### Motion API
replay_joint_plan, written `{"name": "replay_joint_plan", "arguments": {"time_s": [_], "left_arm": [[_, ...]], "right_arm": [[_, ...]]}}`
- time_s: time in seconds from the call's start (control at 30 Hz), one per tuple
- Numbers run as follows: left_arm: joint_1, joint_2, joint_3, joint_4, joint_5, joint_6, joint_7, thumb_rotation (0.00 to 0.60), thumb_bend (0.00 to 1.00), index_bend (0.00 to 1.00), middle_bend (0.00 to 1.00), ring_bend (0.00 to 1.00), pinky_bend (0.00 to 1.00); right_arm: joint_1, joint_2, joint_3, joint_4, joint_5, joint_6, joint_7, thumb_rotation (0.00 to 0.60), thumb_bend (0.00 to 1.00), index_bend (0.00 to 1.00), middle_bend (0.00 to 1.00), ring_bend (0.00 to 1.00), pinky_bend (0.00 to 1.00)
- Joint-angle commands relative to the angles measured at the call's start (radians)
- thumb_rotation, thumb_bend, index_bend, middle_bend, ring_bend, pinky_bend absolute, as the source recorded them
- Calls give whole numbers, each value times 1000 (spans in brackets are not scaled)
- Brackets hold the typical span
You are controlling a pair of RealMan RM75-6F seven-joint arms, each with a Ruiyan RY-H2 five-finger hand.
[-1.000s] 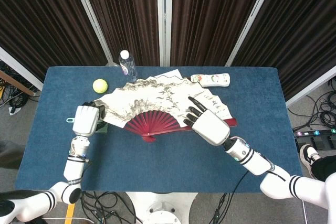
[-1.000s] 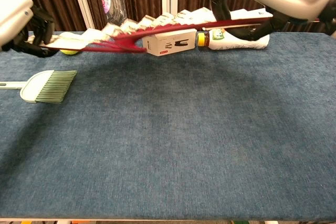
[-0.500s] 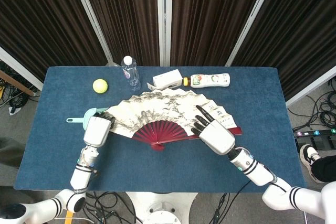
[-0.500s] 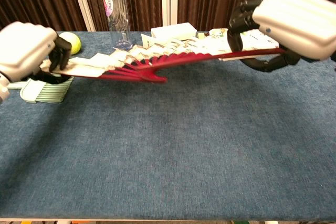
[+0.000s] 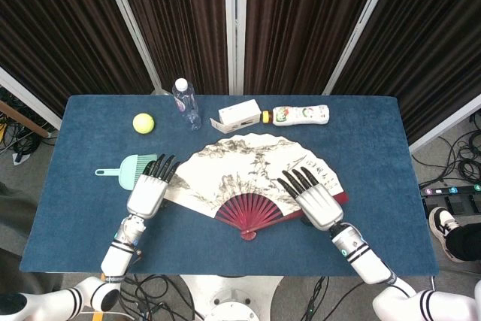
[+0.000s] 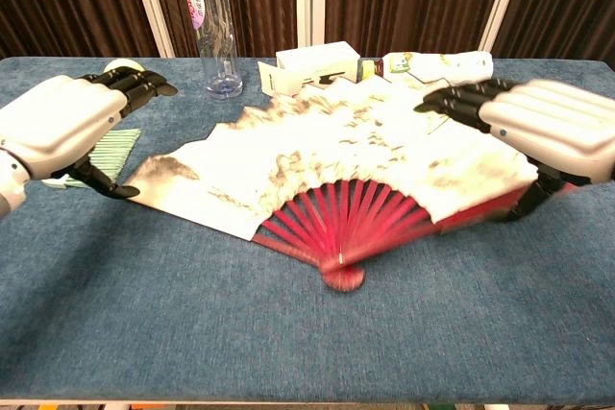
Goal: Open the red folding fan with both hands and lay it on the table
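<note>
Head view is showing the red folding fan point(image 5: 252, 178) lying fully spread on the table point(image 5: 376, 133), arc facing the far edge and pivot pointing toward you, so its long axis is running left to right between your two hands. Your left hand point(image 5: 149, 191) is sitting at the fan's left end with fingers extended and apart, over the outer edge of the leaf; your right hand point(image 5: 314, 199) is sitting at the right end the same way, fingers straight and spread over the paper. Neither is looking clamped on anything. In the chest view the thumb of the left hand point(image 6: 62, 132) is reaching under or beside the left edge, and the right hand point(image 6: 548, 127) is hovering over or resting on the right guard; I can't tell if there's contact. Both hands are about equally near, one per end. Fan itself: white paper leaf with an ink landscape, red ribs converging on a red pivot, pleats looking flat against the blue cloth. My read: it's laid down, so you're just lifting both hands straight up and away without dragging the ends.
</note>
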Motion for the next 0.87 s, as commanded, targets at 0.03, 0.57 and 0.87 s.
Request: {"name": "replay_joint_plan", "arguments": {"time_s": [0.03,0.57,0.87], "left_arm": [[-1,76,14,-69,5,-39,-31,600,0,84,45,5,173],[208,396,10,-119,-112,52,-312,600,0,162,99,0,165],[392,514,78,-312,-80,252,-309,600,0,163,99,0,165]], "right_arm": [[9,99,0,-83,44,-89,66,600,0,0,0,0,0],[-206,331,13,-37,24,190,344,600,86,74,156,46,27],[-384,398,-3,-110,42,381,338,600,146,68,102,5,26]]}}
